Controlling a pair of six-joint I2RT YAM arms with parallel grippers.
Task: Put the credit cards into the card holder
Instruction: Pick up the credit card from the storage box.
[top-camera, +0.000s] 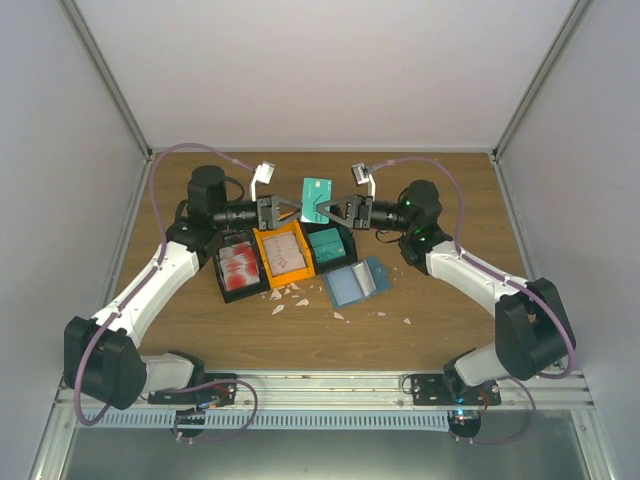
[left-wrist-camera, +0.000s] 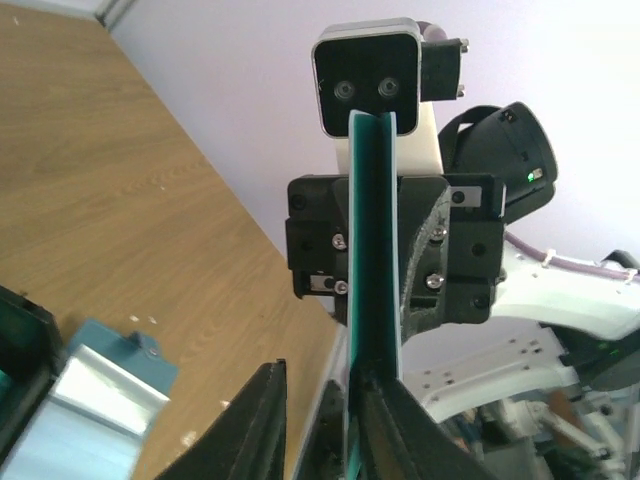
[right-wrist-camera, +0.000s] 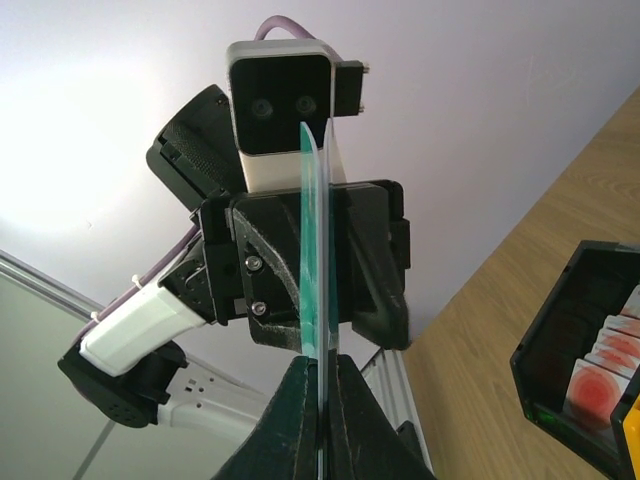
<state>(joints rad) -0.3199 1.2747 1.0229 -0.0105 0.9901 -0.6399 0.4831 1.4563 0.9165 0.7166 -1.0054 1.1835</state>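
1. From the top camera I see both arms reach in to the middle of the table (top-camera: 450, 200). The left tool (top-camera: 297, 211) and the right tool (top-camera: 321, 211) face each other. A teal sheet (top-camera: 317, 189) stands up between them, above the bins.
2. In the same view the red-and-white cards (top-camera: 240, 265) sit in a black bin (top-camera: 222, 282). An orange bin (top-camera: 266, 262) is right beside it, and then a second black bin (top-camera: 349, 243) with a teal stack (top-camera: 327, 244) inside. The card holder (top-camera: 357, 283) lies flat on the table, just on the near side of that second bin. White scraps (top-camera: 290, 295) lie close by.
3. On my left wrist camera the left tool's fingers (left-wrist-camera: 262, 420) are apart. The teal sheet (left-wrist-camera: 375, 250) stands on its edge between them. It is close against one finger, and there is a gap on the other side. The card holder (left-wrist-camera: 145, 358) shows low on the left, on the table.
4. On my right wrist camera the right tool (right-wrist-camera: 320, 400) is squeezed tight on the bottom edge of the teal sheet. The sheet stands straight up from the fingers. The red-and-white cards (right-wrist-camera: 612, 358) show at the right edge, in their black bin.
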